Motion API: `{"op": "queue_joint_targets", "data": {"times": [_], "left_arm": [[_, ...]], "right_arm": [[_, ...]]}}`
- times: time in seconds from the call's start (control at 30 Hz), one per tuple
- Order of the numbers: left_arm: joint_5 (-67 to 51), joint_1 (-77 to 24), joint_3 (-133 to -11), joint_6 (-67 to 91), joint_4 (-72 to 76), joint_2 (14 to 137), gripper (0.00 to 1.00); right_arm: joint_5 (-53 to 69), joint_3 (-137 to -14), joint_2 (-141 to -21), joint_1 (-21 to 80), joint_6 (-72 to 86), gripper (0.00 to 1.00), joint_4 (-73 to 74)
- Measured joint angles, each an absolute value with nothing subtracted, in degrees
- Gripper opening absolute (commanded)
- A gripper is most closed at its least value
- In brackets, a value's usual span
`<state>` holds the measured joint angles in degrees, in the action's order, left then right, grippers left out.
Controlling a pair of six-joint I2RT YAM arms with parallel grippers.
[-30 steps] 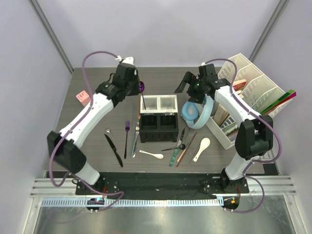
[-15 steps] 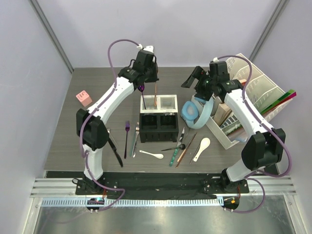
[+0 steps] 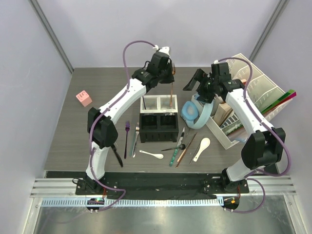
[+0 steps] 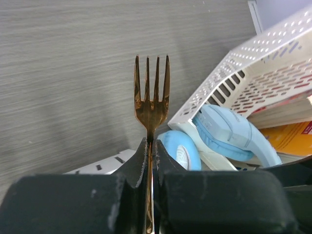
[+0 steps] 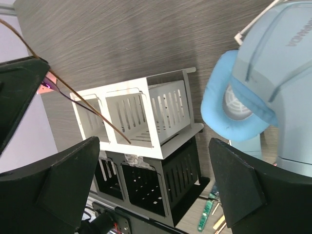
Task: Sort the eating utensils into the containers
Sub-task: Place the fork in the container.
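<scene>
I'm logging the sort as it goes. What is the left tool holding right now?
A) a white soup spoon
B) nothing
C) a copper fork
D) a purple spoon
C: the left tool is shut on the copper fork, whose tines point away from it.

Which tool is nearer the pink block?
Left. The left tool, holding the copper fork over the caddy, is right of the pink block; the right tool is farther right, by the headphones.

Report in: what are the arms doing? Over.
Left end effector shut on slim copper metal fork, over rear compartment of black box caddy. Right end effector open, empty. Nothing blocking.
</scene>
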<state>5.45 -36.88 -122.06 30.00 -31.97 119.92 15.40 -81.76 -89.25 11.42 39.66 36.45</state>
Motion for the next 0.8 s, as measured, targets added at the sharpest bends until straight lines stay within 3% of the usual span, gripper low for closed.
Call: {"op": "queue_joint_targets", "data": {"times": [0.5, 0.8], "left_arm": [[7.49, -38.26, -108.97, 27.49, -19.51, 121.16, 0.0], [9.47, -40.32, -97.8, 24.97, -10.02, 115.72, 0.0]], "right_arm": [[17.1, -81.17, -89.27, 8.95, 38.06, 1.0, 39.03], [16.78, -76.88, -87.57, 8.99, 38.06, 1.0, 38.15]]}}
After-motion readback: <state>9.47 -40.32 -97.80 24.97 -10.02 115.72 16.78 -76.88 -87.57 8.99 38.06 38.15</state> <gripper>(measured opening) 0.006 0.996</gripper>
